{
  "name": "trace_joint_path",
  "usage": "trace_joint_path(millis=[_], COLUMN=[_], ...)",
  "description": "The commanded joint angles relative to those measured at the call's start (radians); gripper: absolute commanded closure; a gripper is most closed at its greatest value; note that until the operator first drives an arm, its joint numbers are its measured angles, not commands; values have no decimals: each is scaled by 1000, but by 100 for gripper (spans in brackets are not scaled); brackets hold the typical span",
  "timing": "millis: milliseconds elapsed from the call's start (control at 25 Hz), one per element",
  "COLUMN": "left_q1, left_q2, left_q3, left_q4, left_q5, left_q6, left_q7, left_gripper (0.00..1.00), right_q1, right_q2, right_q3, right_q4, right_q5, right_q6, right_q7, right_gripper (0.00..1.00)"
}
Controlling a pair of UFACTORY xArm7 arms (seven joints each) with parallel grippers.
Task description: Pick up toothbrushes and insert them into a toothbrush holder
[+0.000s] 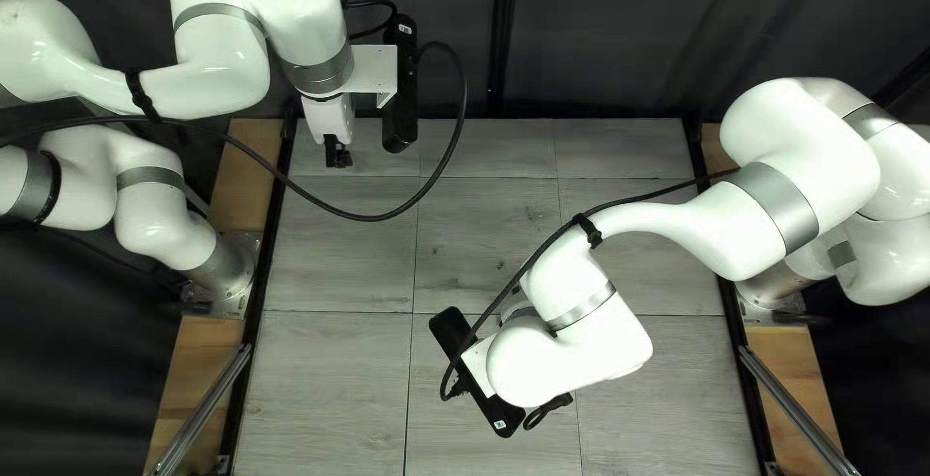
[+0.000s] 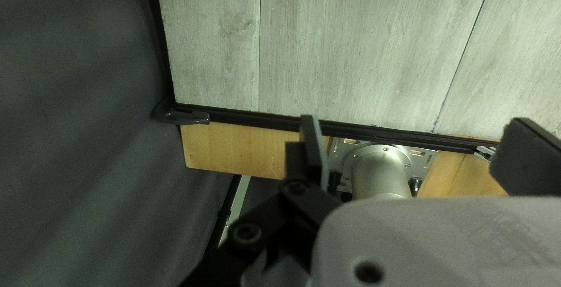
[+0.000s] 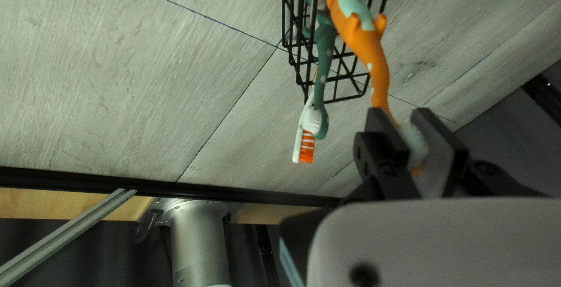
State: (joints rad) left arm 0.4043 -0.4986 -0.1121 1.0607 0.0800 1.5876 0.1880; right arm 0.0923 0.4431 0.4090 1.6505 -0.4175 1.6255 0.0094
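Top left view: the left gripper (image 1: 338,158) hangs above the far left part of the bench (image 1: 334,369); the right arm (image 1: 591,340) reaches over the near middle part, its fingertips hidden beneath it. Left wrist view: the two fingers stand wide apart, with nothing between them; the bench edge and a metal arm base (image 2: 381,173) lie beyond. Right wrist view: the right gripper (image 3: 405,120) is clamped on the head end of an orange toothbrush (image 3: 365,44), white bristles visible between the fingers. The handle extends to a black wire basket (image 3: 346,98); whether its end lies inside the rim cannot be told. A green toothbrush (image 3: 324,47) and a white-and-orange toothbrush (image 3: 297,144) lean side by side in the basket, their heads projecting beyond it, bristles adjacent.
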Motion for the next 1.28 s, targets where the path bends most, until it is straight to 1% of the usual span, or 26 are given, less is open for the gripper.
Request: trace_joint_path(millis=[40,280,760,1280], left_q1=[0,0,0,0], left_q2=[0,0,0,0], left_q3=[0,0,0,0], left_q4=[0,0,0,0], left_q5=[0,0,0,0], left_q6=[0,0,0,0], left_q7=[0,0,0,0], left_gripper=[0,0,0,0], right_q1=[-4,-7,-10,-22], right_q2=[-2,1,29,28], right_q3=[1,1,-2,0], right_q4=[-11,-28,-17,-35], right_q5=[2,4,-3,9], right_q6=[-11,-32,-56,-75], right_q7=[-5,-2,-12,-24], right_gripper=[99,99,99,99])
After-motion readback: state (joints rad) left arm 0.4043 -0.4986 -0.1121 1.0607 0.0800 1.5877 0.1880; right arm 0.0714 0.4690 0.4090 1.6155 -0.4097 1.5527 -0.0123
